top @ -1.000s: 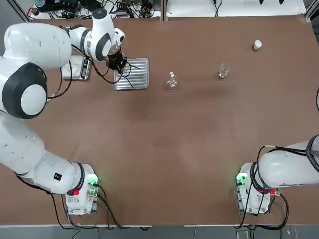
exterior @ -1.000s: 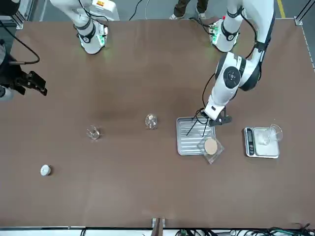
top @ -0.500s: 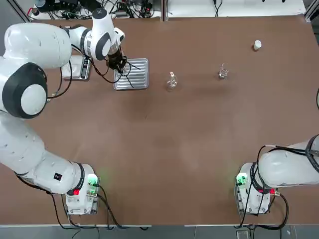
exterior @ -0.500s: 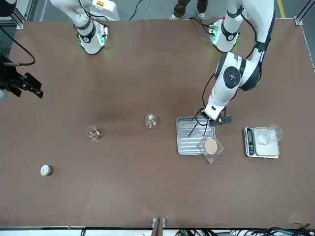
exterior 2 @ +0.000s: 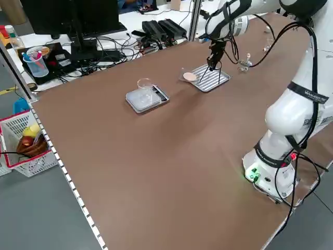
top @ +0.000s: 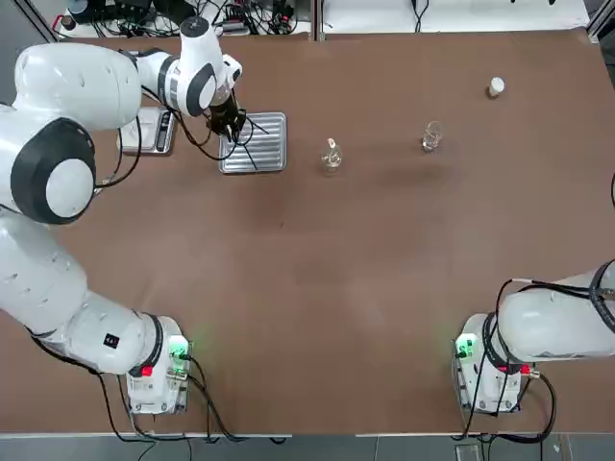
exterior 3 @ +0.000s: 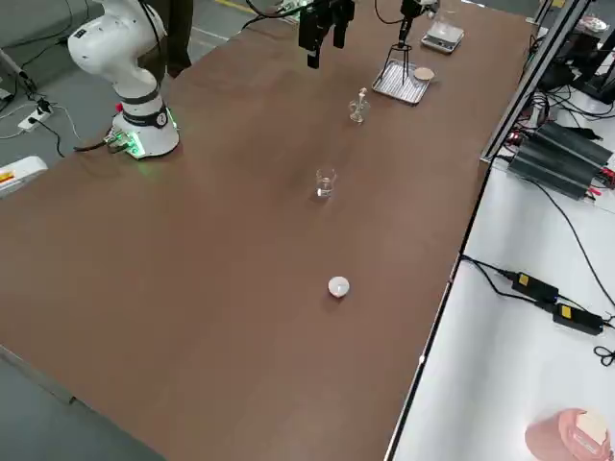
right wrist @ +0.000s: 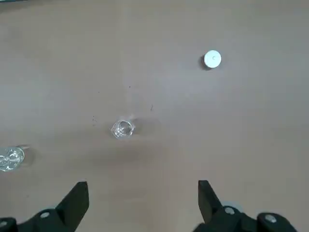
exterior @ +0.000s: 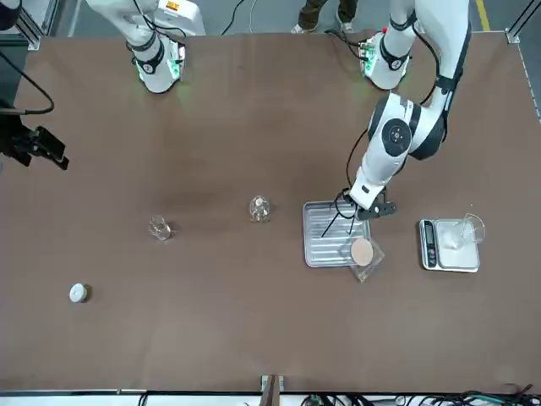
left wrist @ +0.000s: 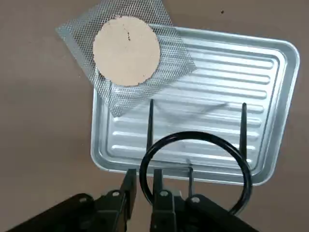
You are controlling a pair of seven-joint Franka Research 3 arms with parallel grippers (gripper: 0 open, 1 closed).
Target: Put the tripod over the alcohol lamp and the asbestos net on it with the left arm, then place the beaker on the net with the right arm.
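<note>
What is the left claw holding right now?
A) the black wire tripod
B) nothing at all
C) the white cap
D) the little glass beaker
B: in the left wrist view the left claw is open around the ring of the tripod, which stands on the silver tray, while the beaker and white cap sit far off on the table.

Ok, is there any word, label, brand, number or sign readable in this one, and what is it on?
No text can be read here.
Lettering on the left arm, in the left side view: too small to read.
Small black label near that arm's base, in the top view: unreadable.
Front panel of the scale, in the front view: no digits can be read.
</note>
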